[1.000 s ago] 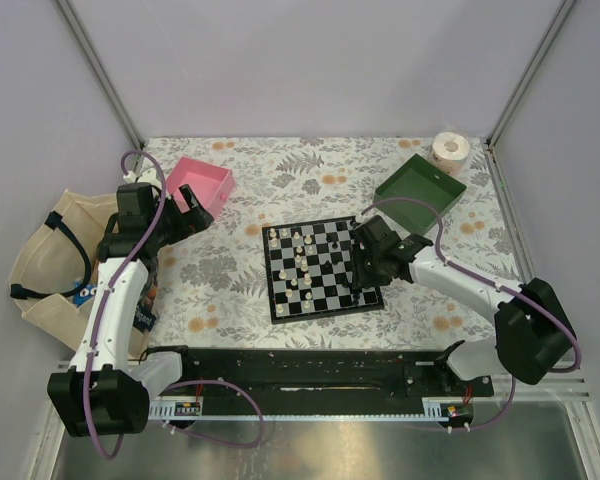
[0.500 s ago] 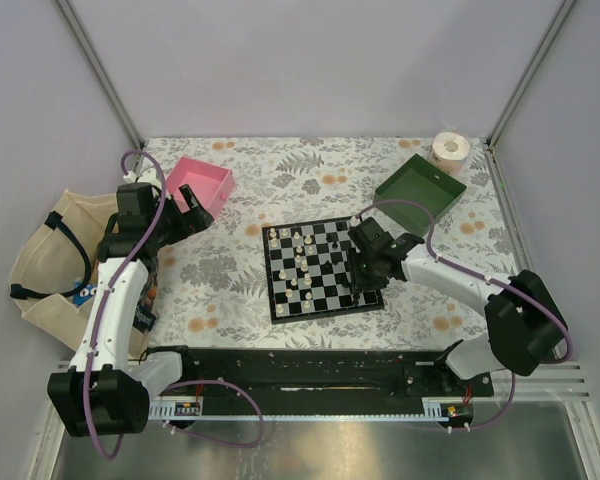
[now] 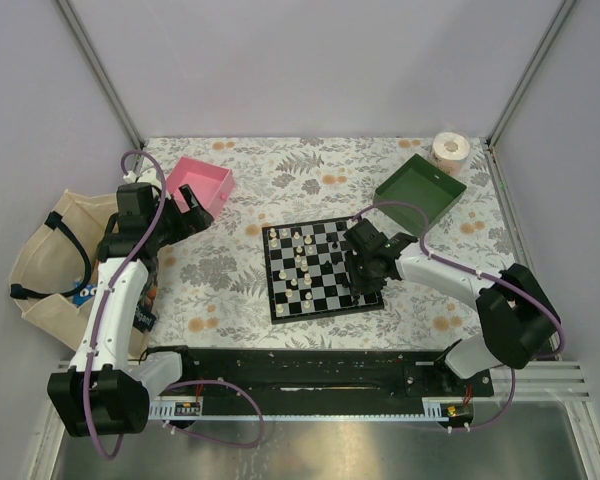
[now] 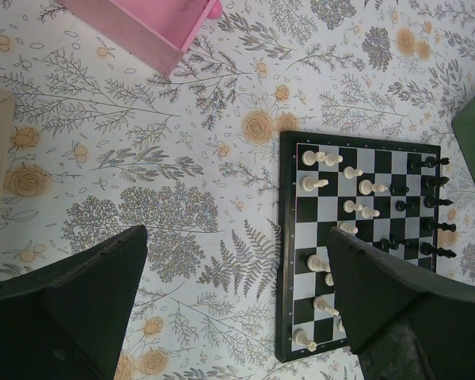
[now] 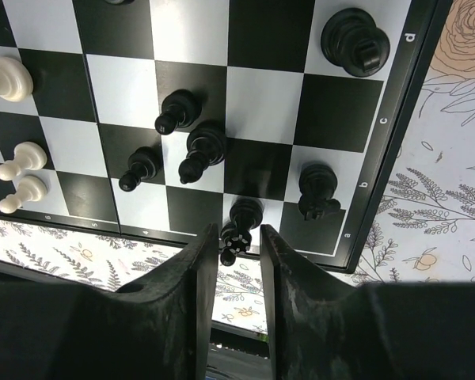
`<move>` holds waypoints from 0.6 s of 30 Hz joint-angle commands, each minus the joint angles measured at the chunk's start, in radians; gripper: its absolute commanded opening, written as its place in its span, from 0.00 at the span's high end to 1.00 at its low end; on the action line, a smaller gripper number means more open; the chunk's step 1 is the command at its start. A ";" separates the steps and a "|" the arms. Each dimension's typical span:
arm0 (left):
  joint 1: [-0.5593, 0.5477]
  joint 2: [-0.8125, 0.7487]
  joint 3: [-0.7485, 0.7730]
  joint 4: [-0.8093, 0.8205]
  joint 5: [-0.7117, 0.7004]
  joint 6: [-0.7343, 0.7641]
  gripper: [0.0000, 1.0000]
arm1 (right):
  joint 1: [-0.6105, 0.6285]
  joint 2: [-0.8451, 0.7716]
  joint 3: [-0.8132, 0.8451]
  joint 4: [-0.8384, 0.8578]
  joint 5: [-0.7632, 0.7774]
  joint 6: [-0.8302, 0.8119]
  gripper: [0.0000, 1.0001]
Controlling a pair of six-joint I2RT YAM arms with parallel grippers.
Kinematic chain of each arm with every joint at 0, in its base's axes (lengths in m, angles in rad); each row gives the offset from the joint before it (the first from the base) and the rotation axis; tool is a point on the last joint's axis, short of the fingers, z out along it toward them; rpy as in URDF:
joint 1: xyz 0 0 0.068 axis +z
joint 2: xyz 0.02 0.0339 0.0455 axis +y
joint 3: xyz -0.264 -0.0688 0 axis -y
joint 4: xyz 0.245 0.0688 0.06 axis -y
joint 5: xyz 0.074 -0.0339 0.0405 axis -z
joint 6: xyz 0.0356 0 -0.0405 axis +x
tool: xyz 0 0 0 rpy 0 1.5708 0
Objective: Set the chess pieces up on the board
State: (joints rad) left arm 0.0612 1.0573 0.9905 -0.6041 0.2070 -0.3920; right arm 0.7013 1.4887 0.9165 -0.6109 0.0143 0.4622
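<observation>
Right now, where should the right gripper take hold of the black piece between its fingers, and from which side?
Pinch the black piece across its upper body, coming straight down from above: it stands upright on the board, with free space on both flanks, where the right gripper straddles it.

1. Top external: fixed high at the near edge, looking down on the whole tabletop (image 3: 280, 170).
2. Left wrist: high, facing down, the board (image 4: 286, 237) nearly whole.
3. Right wrist: very near, straight down on one corner of that board, which all three views share.

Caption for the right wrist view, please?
Right gripper straddles a black chess piece at the board edge.
</observation>
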 commanded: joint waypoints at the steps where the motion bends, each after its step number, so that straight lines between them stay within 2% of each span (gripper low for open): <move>1: 0.008 0.004 0.013 0.032 0.022 0.005 0.01 | 0.012 0.010 0.042 -0.004 0.007 0.015 0.66; 6: 0.008 0.004 0.014 0.030 0.025 0.005 0.01 | 0.013 0.010 0.047 -0.010 0.019 0.018 0.69; 12: 0.008 0.001 0.013 0.030 0.023 0.005 0.01 | 0.012 -0.007 0.056 -0.016 0.021 0.010 0.83; 18: 0.008 0.000 0.013 0.030 0.025 0.007 0.01 | 0.013 -0.071 0.074 -0.044 0.035 0.013 0.85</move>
State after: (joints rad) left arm 0.0612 1.0580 0.9905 -0.6041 0.2073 -0.3920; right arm 0.7044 1.4925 0.9409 -0.6342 0.0181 0.4686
